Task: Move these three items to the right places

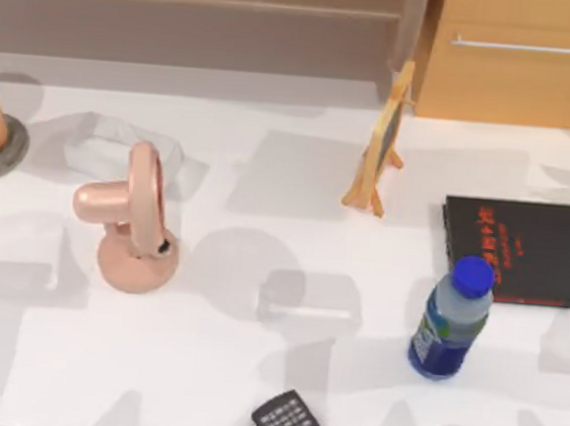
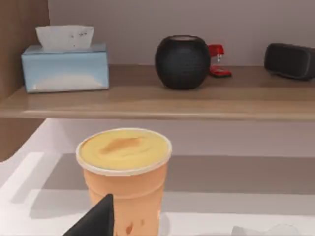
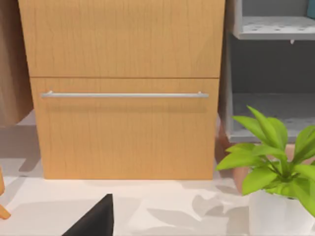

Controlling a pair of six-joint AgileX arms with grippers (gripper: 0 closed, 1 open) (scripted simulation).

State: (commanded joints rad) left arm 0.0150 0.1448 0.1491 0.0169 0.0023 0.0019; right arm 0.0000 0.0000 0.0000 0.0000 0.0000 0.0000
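One of three items, the peach-orange cup (image 2: 124, 172) at the table's (image 1: 253, 368) left edge, faces the left gripper (image 2: 96, 221), finger spread unclear; grasping likely comes next

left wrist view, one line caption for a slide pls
Peach-orange cup below a wooden shelf holding a tissue box.

A white table (image 1: 253, 368) runs up to a pale grey wall (image 2: 147, 19). A wooden shelf (image 2: 197, 98) is fixed along that wall. At the table's right stands a wooden cabinet (image 3: 123, 88) with 1 metal handle (image 3: 123, 95), beside grey-white shelving (image 3: 266, 29).
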